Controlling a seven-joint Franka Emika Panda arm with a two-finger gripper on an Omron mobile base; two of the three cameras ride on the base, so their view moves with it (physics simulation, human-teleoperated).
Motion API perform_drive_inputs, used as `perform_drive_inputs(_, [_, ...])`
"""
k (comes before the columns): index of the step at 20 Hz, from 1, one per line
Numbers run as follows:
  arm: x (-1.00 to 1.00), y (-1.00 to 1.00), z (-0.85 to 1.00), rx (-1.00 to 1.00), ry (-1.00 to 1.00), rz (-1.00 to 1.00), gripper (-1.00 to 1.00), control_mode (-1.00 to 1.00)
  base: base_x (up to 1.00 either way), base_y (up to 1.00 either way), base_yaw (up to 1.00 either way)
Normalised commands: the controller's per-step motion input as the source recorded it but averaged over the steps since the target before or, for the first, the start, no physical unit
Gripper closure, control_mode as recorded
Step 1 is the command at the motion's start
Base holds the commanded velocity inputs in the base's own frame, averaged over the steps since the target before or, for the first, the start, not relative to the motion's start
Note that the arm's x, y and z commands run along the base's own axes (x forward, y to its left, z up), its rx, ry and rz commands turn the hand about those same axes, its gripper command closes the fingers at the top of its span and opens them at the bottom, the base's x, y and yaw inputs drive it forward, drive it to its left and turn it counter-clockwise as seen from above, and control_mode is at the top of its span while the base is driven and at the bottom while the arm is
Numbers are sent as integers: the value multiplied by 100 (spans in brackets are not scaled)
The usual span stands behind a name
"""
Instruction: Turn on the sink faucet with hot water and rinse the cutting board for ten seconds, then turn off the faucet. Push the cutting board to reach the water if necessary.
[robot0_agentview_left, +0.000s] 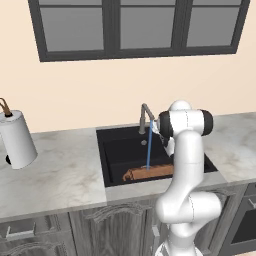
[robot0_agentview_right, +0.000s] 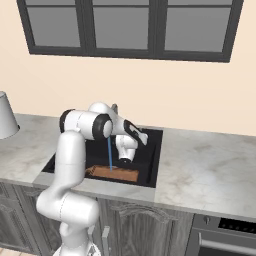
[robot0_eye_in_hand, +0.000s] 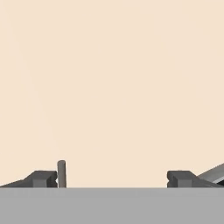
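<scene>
The sink faucet (robot0_agentview_left: 146, 117) stands at the back rim of the black sink (robot0_agentview_left: 116, 150). The water (robot0_agentview_left: 149, 150) falls from it in a thin blue stream. It lands on the orange-brown cutting board (robot0_agentview_left: 145, 173), which lies flat along the basin's front wall. From the right, the water (robot0_agentview_right: 110, 152) meets the cutting board (robot0_agentview_right: 116, 173) near its middle. My arm reaches over the sink (robot0_agentview_right: 150, 160) and hides most of the faucet. My gripper (robot0_eye_in_hand: 112, 178) is open, its fingertips (robot0_eye_in_hand: 43, 178) wide apart, and faces the beige wall. A thin grey rod (robot0_eye_in_hand: 61, 173) stands by the left fingertip. Nothing is between the fingers.
A white cylinder with a brown handle (robot0_agentview_left: 17, 139) stands on the marble counter (robot0_agentview_left: 60, 175) left of the sink. A dark-framed window (robot0_agentview_left: 140, 25) spans the wall above. An oven front (robot0_agentview_right: 225, 235) sits below the counter at the right.
</scene>
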Motion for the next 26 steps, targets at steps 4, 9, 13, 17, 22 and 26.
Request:
perform_drive_inputs(4, [0, 0, 0, 0, 0, 0, -100, -100, 0, 0, 0])
perform_drive_inputs(9, [0, 0, 0, 0, 0, 0, -100, -100, 0, 0, 0])
perform_drive_inputs(13, [0, 0, 0, 0, 0, 0, -100, -100, 0, 0, 0])
perform_drive_inputs(17, [0, 0, 0, 0, 0, 0, -100, -100, 0, 0, 0])
perform_drive_inputs(22, [0, 0, 0, 0, 0, 0, -100, -100, 0, 0, 0])
perform_drive_inputs(26, [0, 0, 0, 0, 0, 0, -100, -100, 0, 0, 0])
